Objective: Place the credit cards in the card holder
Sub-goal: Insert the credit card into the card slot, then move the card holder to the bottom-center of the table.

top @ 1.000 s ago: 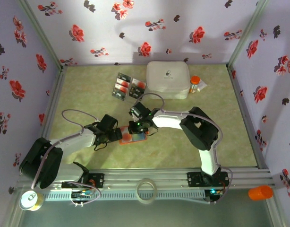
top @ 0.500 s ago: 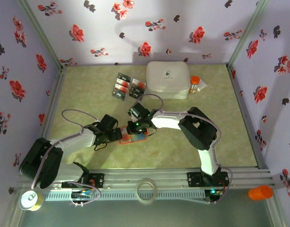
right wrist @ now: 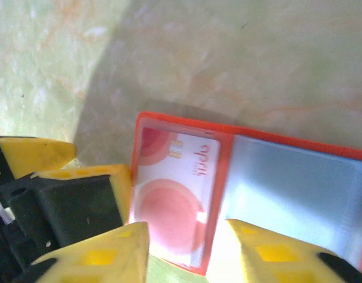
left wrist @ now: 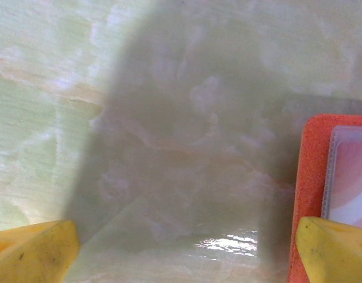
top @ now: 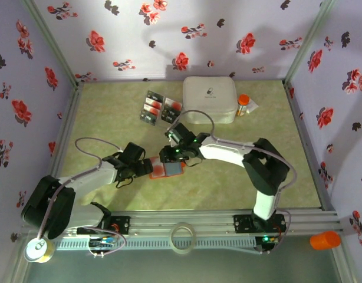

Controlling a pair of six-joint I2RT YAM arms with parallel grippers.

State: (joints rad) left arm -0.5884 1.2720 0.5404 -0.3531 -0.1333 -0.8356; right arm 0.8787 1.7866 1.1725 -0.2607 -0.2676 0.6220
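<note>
The flat bright orange folding card holder [right wrist: 226, 171] lies open in the middle of the pale green marbled table [top: 104, 112], a white red-blotched credit card [right wrist: 169, 200] in its left pocket. The right gripper [right wrist: 187, 229] hovers over it, fingers spread, empty; the left gripper [left wrist: 186, 229], spread wide too, has one fingertip at the holder's edge. So slight a pin could let the holder skid or fold during the next insertion

Right gripper [top: 171, 160] rose; right arm [top: 263, 168] elbow swung outward.
</note>
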